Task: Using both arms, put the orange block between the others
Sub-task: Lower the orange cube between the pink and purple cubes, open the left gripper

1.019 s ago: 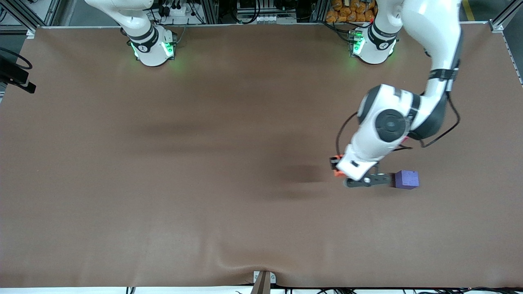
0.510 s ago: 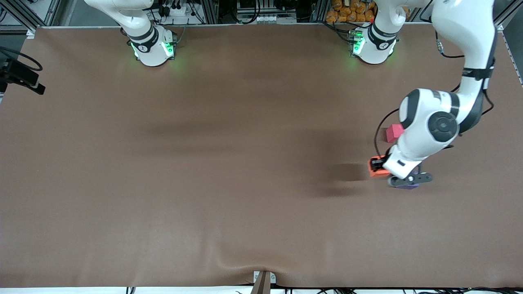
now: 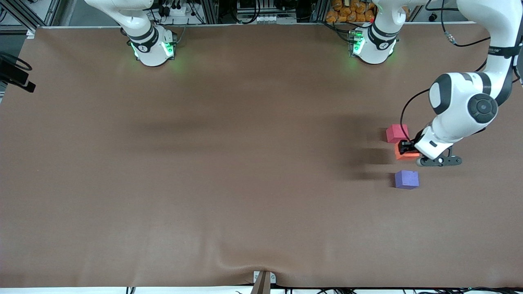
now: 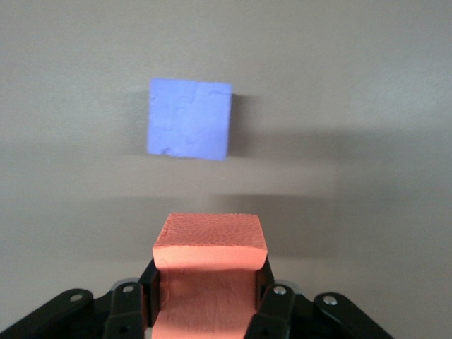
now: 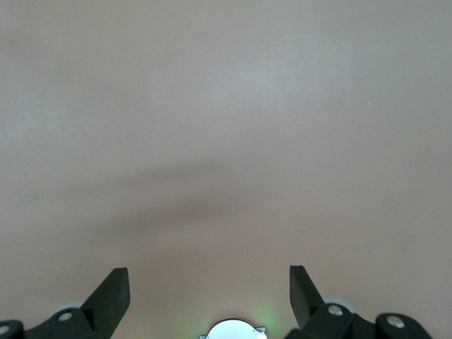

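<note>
Front view: brown worktop [image 3: 229,163]; all three cubes sit toward the left arm's end of it, about midway between the base edge and the edge nearest the front camera; left arm reaches down from its base at the upper edge, left gripper [image 3: 408,149] clamped on the orange block [image 3: 404,153]; block is over the gap between the other two, whether it touches the worktop I cannot tell; pinkish-red cube [image 3: 396,133] just beside it, farther from the front camera; purple cube [image 3: 406,179] nearer to the front camera, small gap to the orange one, all three roughly in one line; right arm's base [image 3: 152,48] stands green-lit at the base edge, arm waits, its hand partly in view at the left edge of this picture.

Left wrist view: black fingers [image 4: 150,291] pinch the orange block [image 4: 209,244] on two opposite sides, block fills the span between them; purple cube [image 4: 189,118] lies flat on the worktop, apart from the held block; pinkish-red cube not seen here.

Right wrist view: right gripper [image 5: 209,293] spread wide, nothing between the fingertips [image 5: 113,293]; only bare brown worktop [image 5: 226,127] under it, with a green glow from the base at the picture's edge.
</note>
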{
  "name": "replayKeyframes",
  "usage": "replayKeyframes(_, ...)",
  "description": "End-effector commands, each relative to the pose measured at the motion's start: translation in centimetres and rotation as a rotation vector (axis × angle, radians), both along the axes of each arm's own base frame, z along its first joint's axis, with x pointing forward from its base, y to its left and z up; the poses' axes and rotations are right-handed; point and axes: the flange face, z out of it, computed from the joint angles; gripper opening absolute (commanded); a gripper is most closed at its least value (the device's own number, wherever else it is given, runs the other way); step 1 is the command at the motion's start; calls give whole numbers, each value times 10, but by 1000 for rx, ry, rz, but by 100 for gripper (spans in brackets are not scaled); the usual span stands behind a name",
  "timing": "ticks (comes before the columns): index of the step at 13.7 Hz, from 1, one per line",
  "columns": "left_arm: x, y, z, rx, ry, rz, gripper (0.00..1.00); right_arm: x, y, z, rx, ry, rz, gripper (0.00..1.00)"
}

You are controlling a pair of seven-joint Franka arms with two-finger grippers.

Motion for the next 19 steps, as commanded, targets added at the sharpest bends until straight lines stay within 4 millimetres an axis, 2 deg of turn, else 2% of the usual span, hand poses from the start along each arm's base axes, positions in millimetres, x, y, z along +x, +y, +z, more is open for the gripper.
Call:
replayKeyframes(1, -15, 12, -10, 13, -20, -41, 3, -7, 1, 8, -25, -2, 0, 100)
replayKeyframes(11, -6, 12, -62, -3, -63, -37, 3, -7, 0, 9, -25, -4, -9, 100)
replayKeyframes(16, -7, 12, -76, -6, -63, -35, 3, -6, 2, 9, -7, -10, -13, 100)
replayKeyframes(19, -7, 12, -87, -8, -63, -35, 7, -5, 11, 9, -7, -13, 4, 100)
